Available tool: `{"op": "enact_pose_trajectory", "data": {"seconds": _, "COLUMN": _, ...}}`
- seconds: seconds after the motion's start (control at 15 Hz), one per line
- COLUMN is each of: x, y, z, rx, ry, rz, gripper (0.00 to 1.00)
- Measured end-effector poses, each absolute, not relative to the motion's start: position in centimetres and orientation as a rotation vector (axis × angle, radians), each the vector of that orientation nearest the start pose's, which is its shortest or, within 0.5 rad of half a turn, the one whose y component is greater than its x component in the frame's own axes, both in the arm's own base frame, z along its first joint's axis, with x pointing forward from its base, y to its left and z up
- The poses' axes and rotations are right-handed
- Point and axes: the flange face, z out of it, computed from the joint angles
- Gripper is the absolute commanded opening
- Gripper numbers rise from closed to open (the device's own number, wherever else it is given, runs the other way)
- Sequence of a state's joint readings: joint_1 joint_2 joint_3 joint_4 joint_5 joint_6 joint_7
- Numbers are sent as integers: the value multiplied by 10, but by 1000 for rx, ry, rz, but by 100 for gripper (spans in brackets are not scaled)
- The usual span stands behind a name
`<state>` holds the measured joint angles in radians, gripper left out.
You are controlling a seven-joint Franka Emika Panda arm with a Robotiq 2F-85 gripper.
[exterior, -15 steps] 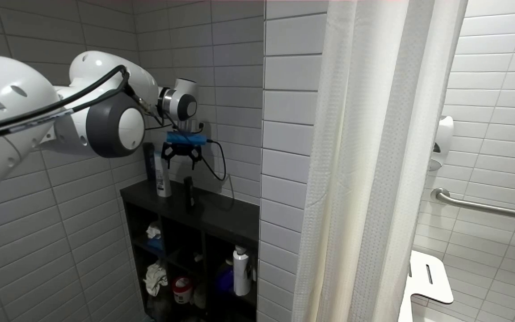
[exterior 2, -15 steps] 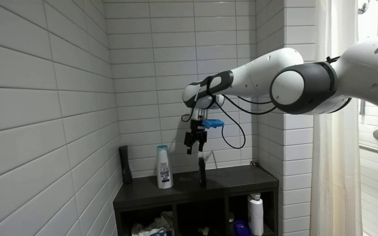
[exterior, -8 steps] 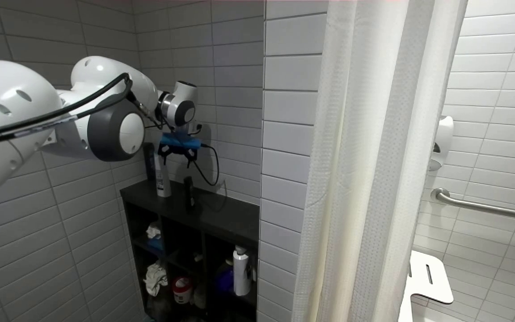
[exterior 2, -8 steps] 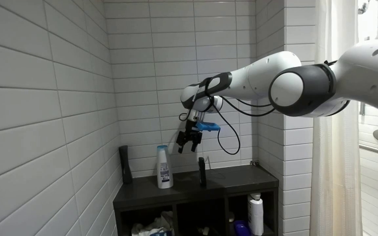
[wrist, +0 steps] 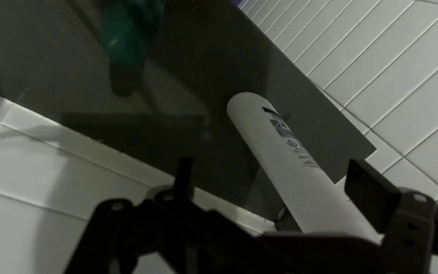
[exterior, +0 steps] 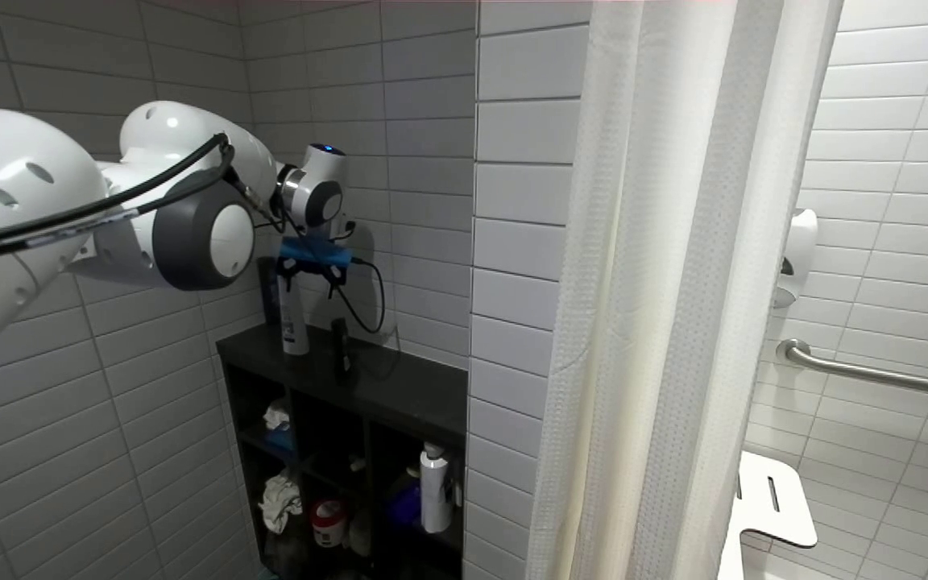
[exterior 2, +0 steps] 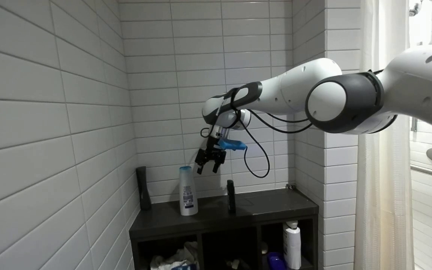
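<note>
My gripper [exterior 2: 207,170] hangs over the dark shelf top with its fingers wide apart and nothing held. Just left of it in an exterior view stands a white bottle [exterior 2: 188,193] with a blue cap, upright, at about fingertip height. The gripper [exterior: 309,288] overlaps the upper part of the same bottle [exterior: 294,326] in an exterior view. From the wrist, the bottle [wrist: 280,152] runs up between the spread fingers [wrist: 371,194], its cap end hidden behind the gripper body. No contact is visible. A slim dark item [exterior 2: 231,197] stands upright to the right.
A tall dark bottle [exterior 2: 143,189] stands in the left corner. The shelf unit [exterior 2: 276,202] has compartments with cloths [exterior: 281,501], a white bottle [exterior 2: 293,243] and a purple item [exterior 2: 276,260]. Tiled walls close in behind and left; a curtain [exterior: 673,282] hangs to the right.
My gripper has moved left toward the white bottle in an exterior view, from above the slim dark item, and has tilted. It stays open. Nothing on the shelf has moved.
</note>
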<state>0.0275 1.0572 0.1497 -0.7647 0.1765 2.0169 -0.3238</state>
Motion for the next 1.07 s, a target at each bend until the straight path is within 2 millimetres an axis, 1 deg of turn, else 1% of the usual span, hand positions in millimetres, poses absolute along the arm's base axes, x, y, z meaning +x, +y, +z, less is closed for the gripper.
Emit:
{"op": "enact_pose_trajectory", "data": {"seconds": 0.27, "x": 808, "y": 104, "z": 322, "rx": -2804, "ry": -514, "rz": -327, "gripper": 100}}
{"op": "enact_pose_trajectory", "data": {"seconds": 0.73, "x": 809, "y": 109, "z": 325, "rx": -2810, "ry": -543, "rz": -350, "gripper": 100}}
{"op": "enact_pose_trajectory", "data": {"seconds": 0.93, "x": 808, "y": 112, "z": 332, "rx": -2825, "ry": -625, "rz": -372, "gripper": 100}}
{"op": "enact_pose_trajectory", "data": {"seconds": 1.07, "x": 808, "y": 116, "z": 339, "rx": -2841, "ry": -726, "rz": -391, "gripper": 100}}
